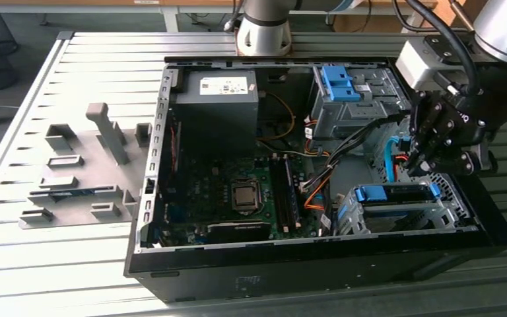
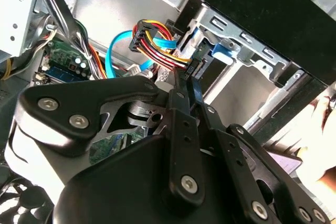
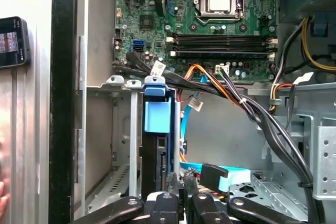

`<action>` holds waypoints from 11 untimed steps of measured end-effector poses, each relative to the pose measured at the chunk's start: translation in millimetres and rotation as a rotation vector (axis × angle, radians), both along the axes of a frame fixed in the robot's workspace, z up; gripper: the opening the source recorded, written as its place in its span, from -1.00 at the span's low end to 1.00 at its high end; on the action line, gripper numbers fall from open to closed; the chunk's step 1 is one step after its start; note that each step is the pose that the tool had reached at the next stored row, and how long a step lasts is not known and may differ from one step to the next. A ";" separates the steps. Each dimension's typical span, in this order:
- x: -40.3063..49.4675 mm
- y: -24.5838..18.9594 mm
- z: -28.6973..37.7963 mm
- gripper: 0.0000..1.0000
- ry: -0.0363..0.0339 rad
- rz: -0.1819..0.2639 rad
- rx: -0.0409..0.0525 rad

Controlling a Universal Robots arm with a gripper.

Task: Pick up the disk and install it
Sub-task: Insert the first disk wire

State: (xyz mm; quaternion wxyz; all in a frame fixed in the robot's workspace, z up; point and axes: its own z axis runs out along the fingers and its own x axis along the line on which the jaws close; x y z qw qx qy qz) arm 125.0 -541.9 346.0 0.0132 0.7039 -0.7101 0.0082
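pincer (image 1: 424, 166) hangs just above the drive cage (image 1: 454, 206); in the second wrist view its fingers (image 2: 178, 119) run together to one tip, so it's narrow, can't tell if anything's between them; disk (image 1: 395, 193) sits in the drive cage, on edge in its slot, blue handle at the cage's open top; in the first wrist view the handle looks about level with the cage rim, so I'd judge it in or nearly in; can't tell if it's latched; blue data cable (image 2: 112, 51) and the red/yellow/orange power bundle (image 2: 157, 40) loop right beside the cage; their connector is held by, touching or just off the pincer tip, can't tell which; risks: the tip hooks or tugs that connector or drags the bundle, pulling a plug or laying wires across the cage mouth; if the disk isn't fully home, a push off the handle's centre could cock the rails and jam it in the slot; black cable loom (image 3: 252, 114) crosses just beyond the cage and could get pinched; a person's hand (image 2: 319, 121) sits outside the case (image 1: 324, 267) wall nearest the cage, close enough to matter if the arm swings that way
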 end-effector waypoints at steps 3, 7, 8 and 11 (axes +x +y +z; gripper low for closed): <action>-0.1 -0.6 0.0 -0.67 0.0199 -0.002 0.0001; -0.1 -2.8 -1.2 -0.67 0.0302 -0.012 0.0005; -0.1 -3.4 -1.9 -0.67 0.0302 -0.016 0.0011; 0.0 -4.9 -3.4 -0.67 0.0303 -0.027 0.0035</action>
